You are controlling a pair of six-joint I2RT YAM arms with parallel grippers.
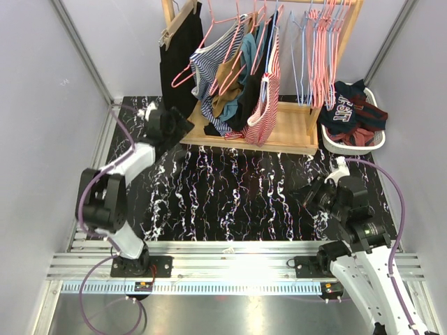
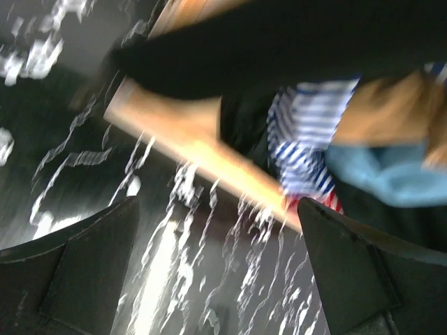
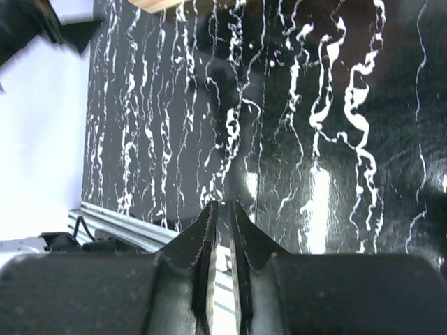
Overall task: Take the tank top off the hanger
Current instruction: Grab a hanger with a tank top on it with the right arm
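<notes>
Several tank tops [image 1: 264, 105] hang among pink hangers [image 1: 321, 49] on the wooden rack [image 1: 293, 129] at the back of the marbled table [image 1: 237, 195]. The left gripper [image 1: 173, 124] sits by the rack's left corner, its jaws spread wide and holding nothing. Its own view is blurred, so I can't say which garment it faces. The right gripper [image 3: 222, 206] hovers well above the table, jaws a thin slit apart, empty.

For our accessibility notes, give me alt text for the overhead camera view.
A wooden clothes rack at the back of a black marbled table holds tank tops on pink wire hangers; the left gripper sits near its base, the right gripper over the table's right side.
</notes>
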